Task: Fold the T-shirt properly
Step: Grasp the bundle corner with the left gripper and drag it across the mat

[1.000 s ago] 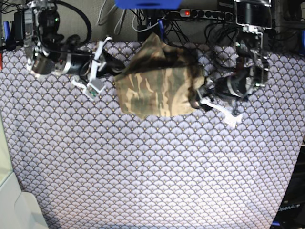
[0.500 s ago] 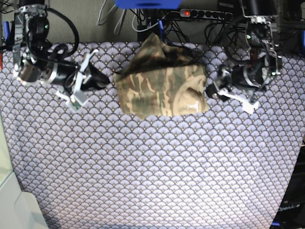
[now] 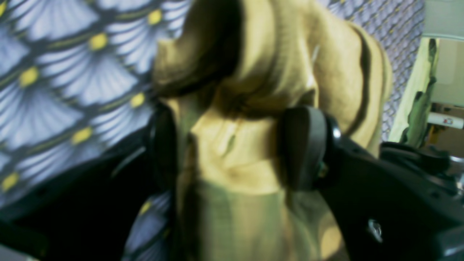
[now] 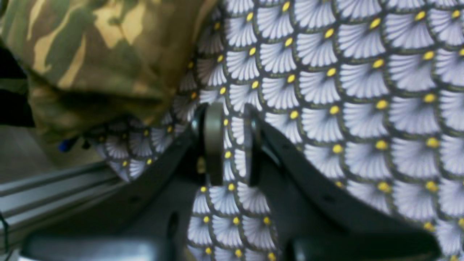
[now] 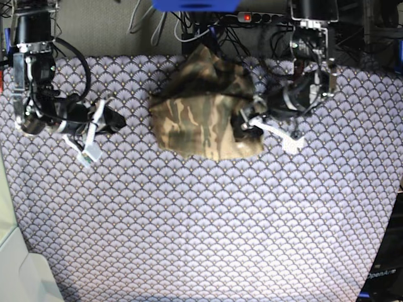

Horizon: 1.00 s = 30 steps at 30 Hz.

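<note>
Left hand (image 5: 247, 119) moved back onto folded T-shirt (image 5: 204, 107), fingers spread around a bunched edge; right hand (image 4: 231, 143) retreated, nearly closed, empty: further tidying likely ahead.

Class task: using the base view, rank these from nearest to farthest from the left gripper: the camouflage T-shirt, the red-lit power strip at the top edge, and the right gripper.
1. T-shirt: right at the left gripper, its edge between the jaws.
2. Power strip: above it, at the top edge beyond the table cloth.
3. Right gripper: farthest, across the shirt on the image's left.
</note>
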Motion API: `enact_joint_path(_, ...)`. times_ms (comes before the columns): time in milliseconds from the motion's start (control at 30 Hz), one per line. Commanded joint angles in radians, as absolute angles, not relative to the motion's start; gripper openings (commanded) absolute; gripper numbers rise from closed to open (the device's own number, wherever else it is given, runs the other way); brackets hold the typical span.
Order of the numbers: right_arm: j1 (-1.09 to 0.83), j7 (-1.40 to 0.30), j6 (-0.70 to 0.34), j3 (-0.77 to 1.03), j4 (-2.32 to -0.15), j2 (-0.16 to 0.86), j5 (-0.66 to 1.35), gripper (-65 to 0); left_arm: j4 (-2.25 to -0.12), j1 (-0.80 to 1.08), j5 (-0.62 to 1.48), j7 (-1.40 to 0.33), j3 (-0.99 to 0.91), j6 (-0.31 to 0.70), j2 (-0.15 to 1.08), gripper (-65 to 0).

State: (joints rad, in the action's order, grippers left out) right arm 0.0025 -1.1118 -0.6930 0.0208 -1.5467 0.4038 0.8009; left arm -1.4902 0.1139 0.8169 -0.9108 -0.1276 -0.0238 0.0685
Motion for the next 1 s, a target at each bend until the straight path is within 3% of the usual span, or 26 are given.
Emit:
enact_joint_path(0, 0.021, -1.089, -0.698, 0.021, -1.555, 0.414, 0.826, -53.5, -1.472, 0.104, 0.812, -0.926, -0.099, -0.031, 0.062, -23.0)
enact_joint_path(300, -0.056, -1.089, -0.698, 0.021, -1.554, 0.357, 0.826, -53.5, -1.351, 0.036, 0.812, -0.866, -0.068, -0.031, 0.064, -22.9)
enact_joint_path(633, -0.160, -1.061, -0.698, -0.047, -1.627, 0.340, 0.826, -53.5, -1.178, -0.223, 0.820, -0.857, -0.067, -0.025, -0.015, -22.8)
enact_joint_path(867, -0.185, -1.017, -0.698, -0.042, -1.696, 0.430, 0.826, -53.5, -1.420, -0.255, 0.898, -0.992, -0.105, -0.045, 0.042, -22.9)
enact_joint_path(967, -0.183, -0.997, -0.698, -0.001, -1.699, 0.450, 0.826, -53.5, -1.524, -0.156, 0.912, -1.036, -0.162, -0.134, 0.073, -22.9)
